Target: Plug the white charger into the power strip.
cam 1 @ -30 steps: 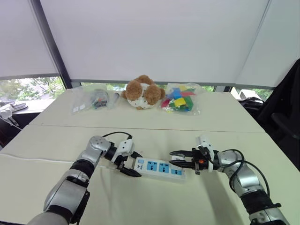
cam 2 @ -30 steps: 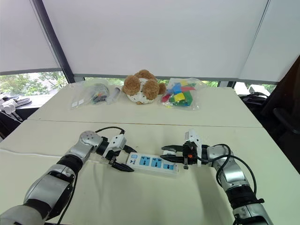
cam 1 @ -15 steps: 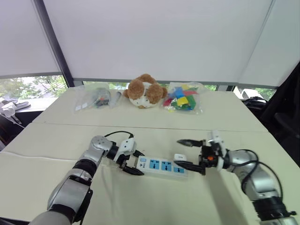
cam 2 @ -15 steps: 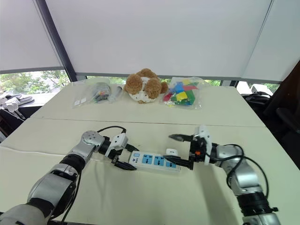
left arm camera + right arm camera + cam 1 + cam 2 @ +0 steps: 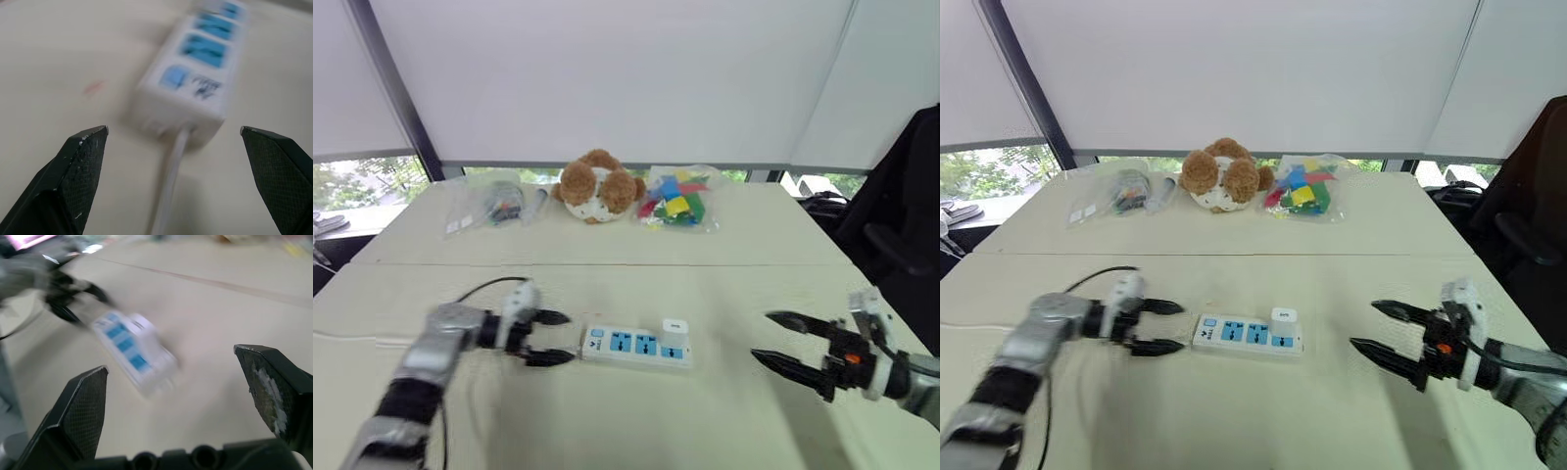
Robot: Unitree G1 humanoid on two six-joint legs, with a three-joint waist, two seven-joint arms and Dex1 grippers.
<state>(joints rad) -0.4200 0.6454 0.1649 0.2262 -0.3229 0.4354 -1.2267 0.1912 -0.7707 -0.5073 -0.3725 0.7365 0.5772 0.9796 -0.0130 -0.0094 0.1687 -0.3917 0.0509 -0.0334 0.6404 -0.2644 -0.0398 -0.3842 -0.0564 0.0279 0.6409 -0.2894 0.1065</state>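
The power strip (image 5: 631, 346) lies flat in the middle of the near table, its blue socket faces up and its cord (image 5: 168, 186) leaving the left end. The white charger (image 5: 674, 333) stands upright on the strip's right-end socket. My left gripper (image 5: 570, 338) is open just left of the strip's switch end, not touching it. Well off to the right, my right gripper (image 5: 762, 335) is open with nothing between its fingers, pointing back toward the strip (image 5: 134, 357). In the left wrist view the strip's switch end (image 5: 195, 93) lies a little ahead of the spread fingers (image 5: 73, 171).
At the back of the far table sit a teddy bear (image 5: 597, 186), a clear bag of coloured blocks (image 5: 675, 201) and a clear bag of small items (image 5: 494, 206). A black chair (image 5: 901, 215) stands at the right. A seam (image 5: 705, 265) runs between the two tables.
Both grippers have opened and drawn away from the strip, the left one leftward, the right one rightward and back. The charger stays standing on the strip. The camera view has shifted too.
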